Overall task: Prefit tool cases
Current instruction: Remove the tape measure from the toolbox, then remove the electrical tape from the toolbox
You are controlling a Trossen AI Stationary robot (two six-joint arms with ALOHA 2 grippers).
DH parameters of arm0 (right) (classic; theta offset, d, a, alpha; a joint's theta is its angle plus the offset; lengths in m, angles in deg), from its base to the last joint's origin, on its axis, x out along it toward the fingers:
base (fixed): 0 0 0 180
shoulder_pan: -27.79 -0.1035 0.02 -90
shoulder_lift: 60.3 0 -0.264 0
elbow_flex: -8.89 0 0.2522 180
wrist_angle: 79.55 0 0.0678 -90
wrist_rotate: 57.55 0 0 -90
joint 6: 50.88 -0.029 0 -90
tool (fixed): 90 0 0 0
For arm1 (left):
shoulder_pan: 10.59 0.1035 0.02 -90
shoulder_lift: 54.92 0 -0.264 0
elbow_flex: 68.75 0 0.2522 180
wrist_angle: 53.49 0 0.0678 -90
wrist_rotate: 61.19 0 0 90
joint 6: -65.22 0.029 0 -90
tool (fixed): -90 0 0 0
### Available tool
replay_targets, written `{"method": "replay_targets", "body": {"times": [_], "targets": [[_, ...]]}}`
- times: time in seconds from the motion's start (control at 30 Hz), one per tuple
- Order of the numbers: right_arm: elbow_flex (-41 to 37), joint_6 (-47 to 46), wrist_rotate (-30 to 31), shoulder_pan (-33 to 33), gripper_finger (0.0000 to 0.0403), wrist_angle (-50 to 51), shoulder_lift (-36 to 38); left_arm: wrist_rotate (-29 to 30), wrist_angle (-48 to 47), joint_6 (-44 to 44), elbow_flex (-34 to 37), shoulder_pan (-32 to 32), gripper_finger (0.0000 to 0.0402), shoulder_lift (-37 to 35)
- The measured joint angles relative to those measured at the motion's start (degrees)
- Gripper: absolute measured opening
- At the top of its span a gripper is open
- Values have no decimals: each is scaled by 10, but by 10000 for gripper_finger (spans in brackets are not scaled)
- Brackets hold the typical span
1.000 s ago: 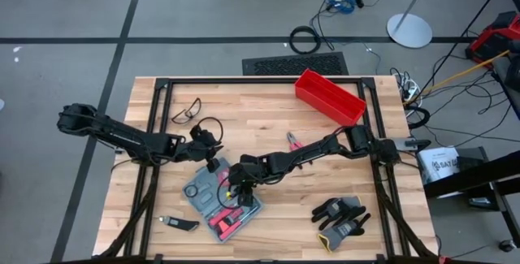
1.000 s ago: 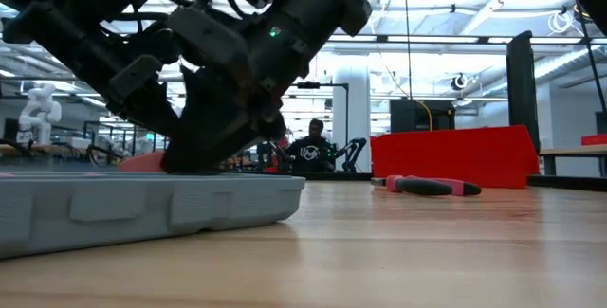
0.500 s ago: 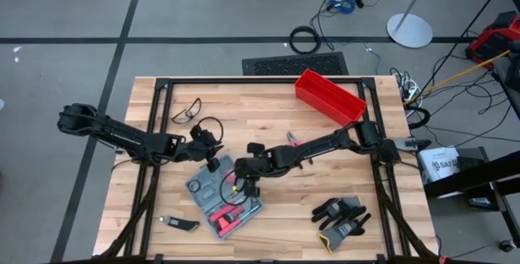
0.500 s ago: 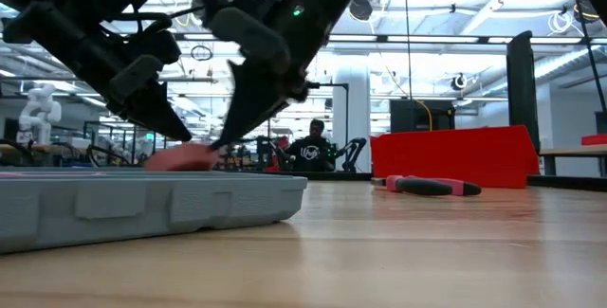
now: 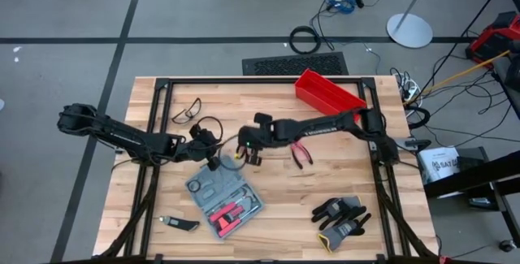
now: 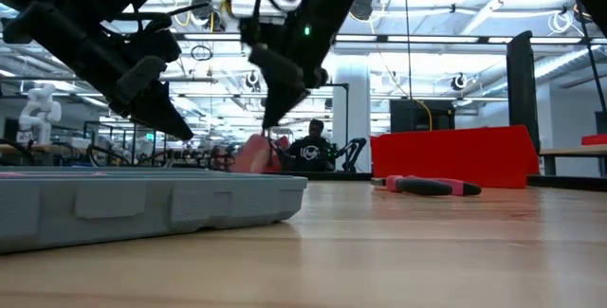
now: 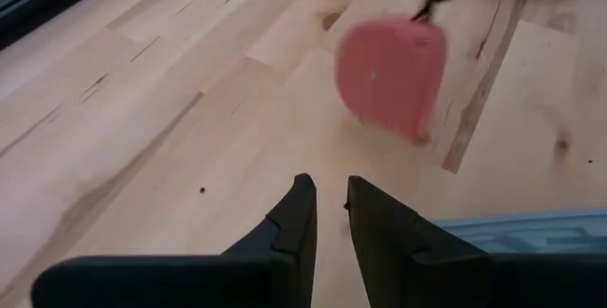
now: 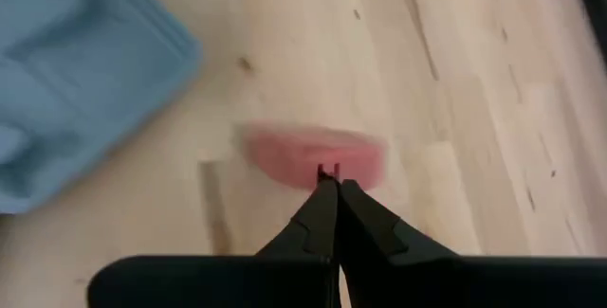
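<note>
The tool case [image 5: 223,199] lies open and flat on the table near the front; its grey-blue side [image 6: 142,204] fills the low view's left. My right gripper [image 5: 244,156] hangs beyond the case's far edge, shut, with a small flat pink piece [image 7: 391,76] hanging from it that also shows in the low view [image 6: 254,154]. My left gripper [image 7: 324,204] stands at the case's far left corner [image 7: 531,232], open by a narrow gap with nothing between its fingers. My right gripper pinches a thin dark bit on top of the pink piece between its two fingertips, coming from above and slanting down. The thin dark bit [image 7: 424,7] joins piece and fingers. The piece hangs below the fingers, clear of the table and the case.
Pink-handled pliers [image 5: 302,152] lie right of my right gripper. A red bin [image 5: 329,95] stands at the far right. Black gloves [image 5: 340,218] lie at the front right, safety glasses [image 5: 185,110] at the far left, and a small dark tool [image 5: 179,223] sits near the front left.
My right gripper has taken the pink piece out of the case, risen and swung toward the table's far edge, tipping less steeply. The piece now hangs clear beyond the case. The case has stayed where it was.
</note>
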Motion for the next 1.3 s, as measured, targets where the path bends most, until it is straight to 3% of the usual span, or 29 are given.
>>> {"method": "replay_targets", "body": {"times": [0.13,0.27,0.53,0.8,0.9,1.03,1.17,1.3], "targets": [[0,2,-54,30,3,-6,-7,0,0,0,0,0,68,0],[0,1,-98,42,33,-3,-9,0,-1,-1,0,-9,68,0],[0,6,-85,54,100,-2,-9,1,-1,-13,0,-18,68,0],[0,13,-68,63,115,44,31,2,-7,-14,0,-18,68,0],[0,7,-78,45,115,105,48,-15,-40,-26,0,-19,68,0],[0,-3,-172,1,115,161,55,-60,-96,-45,0,-19,68,0],[0,17,-229,-73,115,132,44,-43,-109,-61,0,-19,68,0],[0,35,-208,-139,114,37,26,-31,-98,-65,0,-19,68,0]]}}
